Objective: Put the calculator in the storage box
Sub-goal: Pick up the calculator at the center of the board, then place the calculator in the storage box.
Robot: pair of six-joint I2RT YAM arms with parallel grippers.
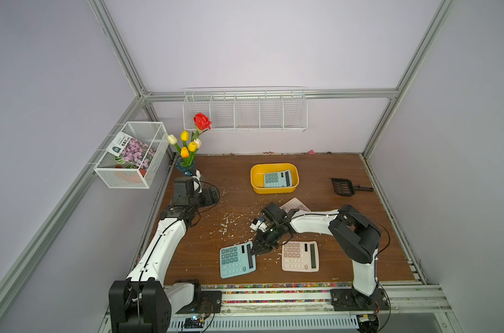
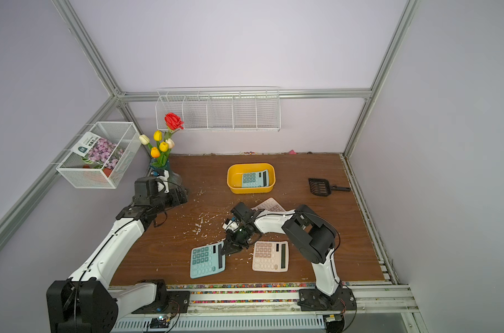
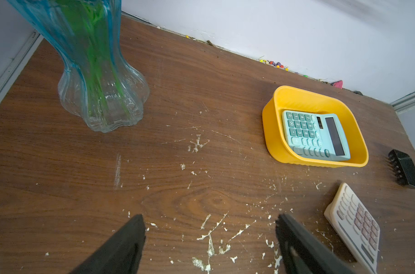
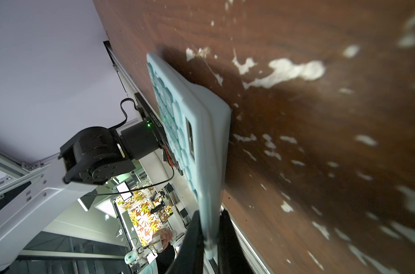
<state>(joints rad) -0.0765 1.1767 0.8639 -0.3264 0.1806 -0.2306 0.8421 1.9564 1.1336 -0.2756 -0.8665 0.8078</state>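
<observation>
We see right gripper (image 4: 210, 217) pinching front teal calculator (image 1: 236, 261) by display edge | left gripper (image 3: 210, 220) spread over table (image 3: 201, 170) | storage box (image 1: 274, 190) holding second teal calculator (image 1: 277, 179)

Flower vase (image 3: 99, 95), black scoop (image 1: 343, 186), wire rack (image 1: 245, 114), mesh basket (image 1: 142, 123)

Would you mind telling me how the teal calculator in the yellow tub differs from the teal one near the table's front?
The boxed calculator lies inside the storage box; the front calculator is outside it, on the table. The right end effector pinches the front calculator's display edge; nothing touches the boxed calculator. Both are teal, keys up.
</observation>
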